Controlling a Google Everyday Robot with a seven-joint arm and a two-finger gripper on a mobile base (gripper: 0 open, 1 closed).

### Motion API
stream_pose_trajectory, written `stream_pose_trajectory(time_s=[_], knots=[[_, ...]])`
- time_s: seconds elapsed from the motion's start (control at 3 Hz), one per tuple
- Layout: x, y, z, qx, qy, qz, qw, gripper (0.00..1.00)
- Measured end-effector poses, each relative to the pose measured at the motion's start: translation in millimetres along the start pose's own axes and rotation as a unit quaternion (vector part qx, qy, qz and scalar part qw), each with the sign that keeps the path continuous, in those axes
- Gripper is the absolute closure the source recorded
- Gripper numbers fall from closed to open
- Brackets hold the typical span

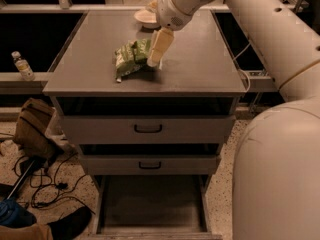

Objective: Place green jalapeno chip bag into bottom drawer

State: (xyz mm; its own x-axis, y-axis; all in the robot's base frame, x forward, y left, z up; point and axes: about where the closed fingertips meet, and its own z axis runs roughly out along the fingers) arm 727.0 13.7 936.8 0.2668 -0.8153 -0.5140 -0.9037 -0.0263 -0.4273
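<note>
The green jalapeno chip bag lies crumpled on the grey cabinet top, left of centre. My gripper hangs from the white arm and points down at the bag's right edge, still well above it. The bag rests on the surface and is not lifted. The bottom drawer is pulled open at the foot of the cabinet, and its dark floor shows nothing in it.
A white bowl stands at the back of the cabinet top behind the gripper. The two upper drawers with black handles are closed. A bottle stands on a ledge at left. Bags and cables lie on the floor at left.
</note>
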Motion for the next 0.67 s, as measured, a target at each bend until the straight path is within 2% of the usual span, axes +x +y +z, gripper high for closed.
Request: stream_pose_trajectory(time_s=[0.33,0.67], knots=[[-14.8,9.7,27.7,-0.029,-0.017,-0.009,0.9994,0.0],[-16.1,18.7,53.1,-0.06,-0.023,-0.008,0.9979,0.0]])
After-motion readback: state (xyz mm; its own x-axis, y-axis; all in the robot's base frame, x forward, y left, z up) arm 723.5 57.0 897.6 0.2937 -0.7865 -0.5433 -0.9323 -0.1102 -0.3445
